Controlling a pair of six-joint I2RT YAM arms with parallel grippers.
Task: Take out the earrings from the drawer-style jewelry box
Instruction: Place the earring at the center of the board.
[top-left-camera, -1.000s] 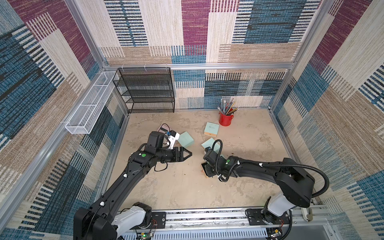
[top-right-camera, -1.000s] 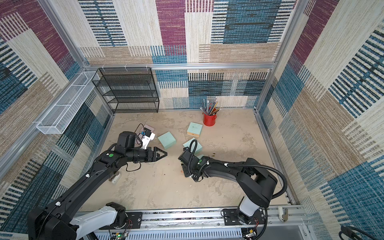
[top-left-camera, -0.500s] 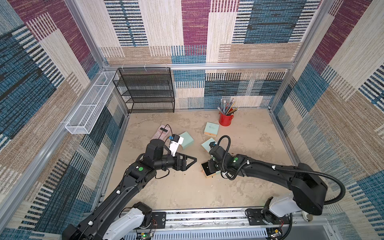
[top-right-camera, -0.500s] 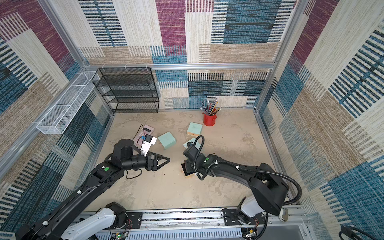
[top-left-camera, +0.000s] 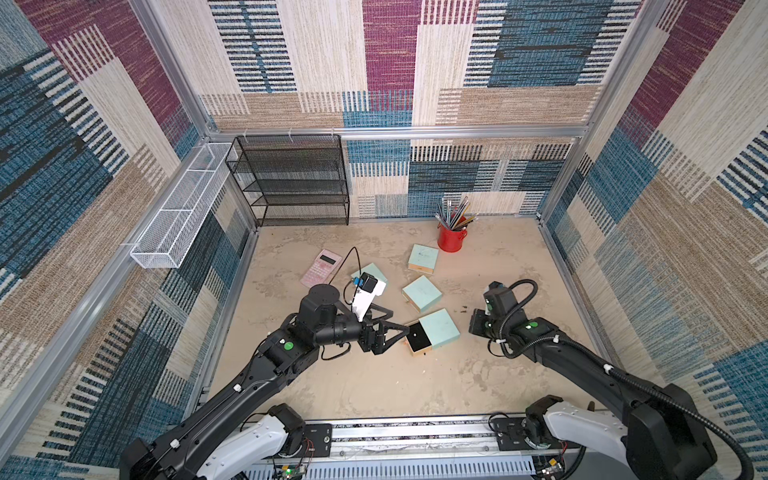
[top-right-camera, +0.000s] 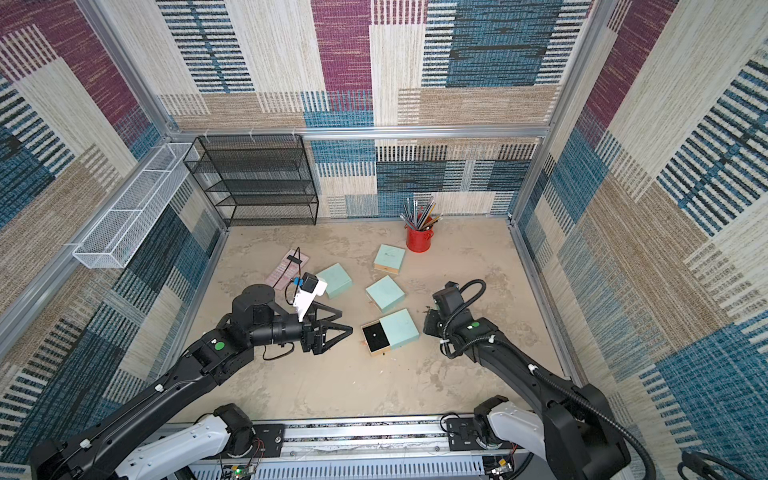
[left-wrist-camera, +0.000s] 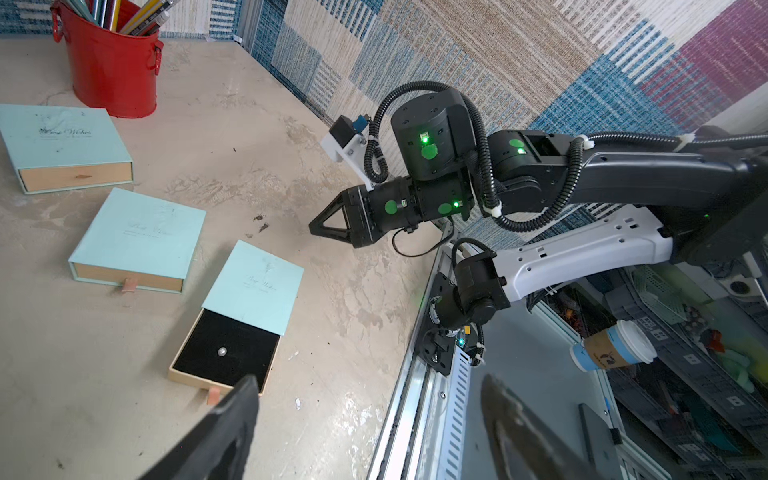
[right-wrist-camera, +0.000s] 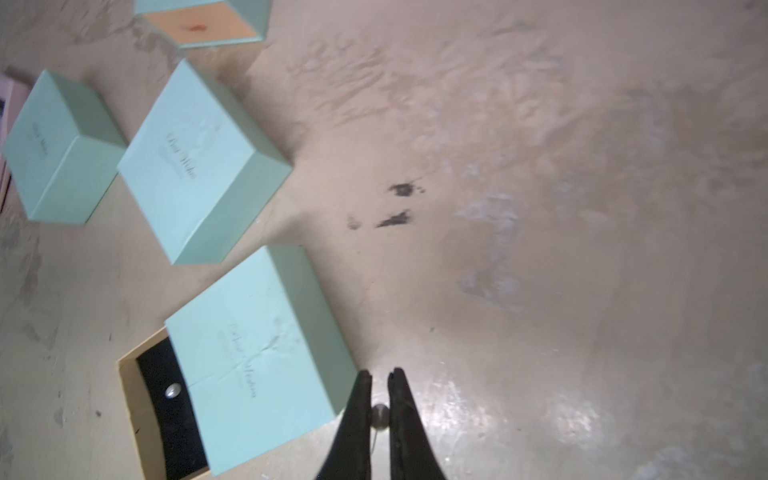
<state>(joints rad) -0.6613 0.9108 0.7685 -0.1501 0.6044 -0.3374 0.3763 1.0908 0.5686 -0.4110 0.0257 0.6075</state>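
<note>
right gripper: black jaws nearly closed, pinching a tiny pearl-white earring | left gripper: spread wide, empty, held high above the table, away from tan drawer | second pearl earring: on that drawer's black foam | drawer half out of mint-green cardboard jewelry box

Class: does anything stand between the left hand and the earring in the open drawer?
Nothing visible does. The earring lies bare on the black pad of the pulled-out drawer, clear of the mint sleeve. The open left hand hovers high above the table, away from the drawer.
</note>
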